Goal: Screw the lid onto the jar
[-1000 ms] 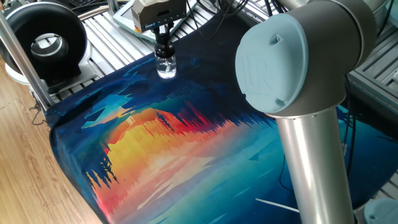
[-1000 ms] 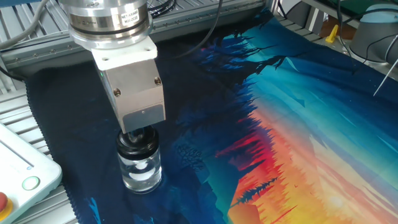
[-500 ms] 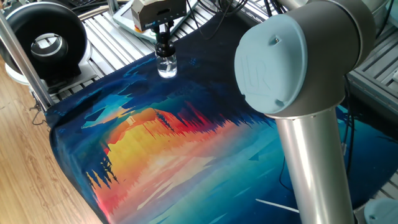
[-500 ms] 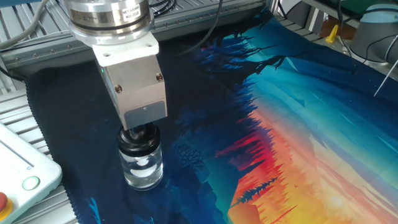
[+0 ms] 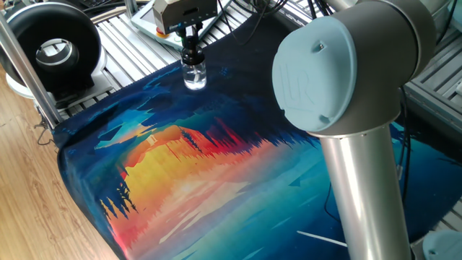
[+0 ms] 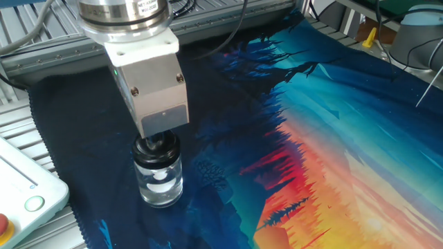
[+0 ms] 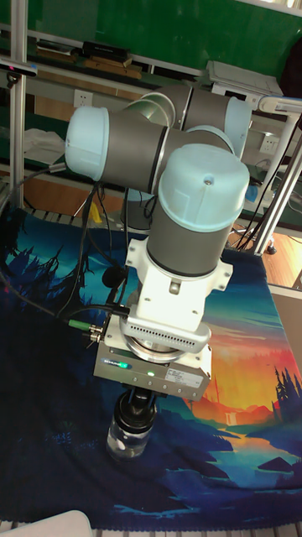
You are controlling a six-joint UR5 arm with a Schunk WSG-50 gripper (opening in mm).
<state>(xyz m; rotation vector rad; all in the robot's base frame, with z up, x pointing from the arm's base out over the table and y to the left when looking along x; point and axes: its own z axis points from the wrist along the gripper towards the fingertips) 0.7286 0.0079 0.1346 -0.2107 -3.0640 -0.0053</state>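
The gripper (image 6: 154,144) is clamped on the black lid (image 6: 156,153), which sits on the neck of the small glass jar (image 6: 160,185) standing upright on the worktop's dark mat corner (image 6: 83,131). Looks like mid-screwing; next needs more twist without tipping the jar.

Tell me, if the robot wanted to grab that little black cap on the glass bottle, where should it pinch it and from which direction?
Probably straight from above, pinching the lid across its narrow rounded top. The jar stands upright on the cloth, so the lid faces up, and its top is slimmer than the glass below. The gripper sits there now, directly over it; its fingertips are mostly hidden.
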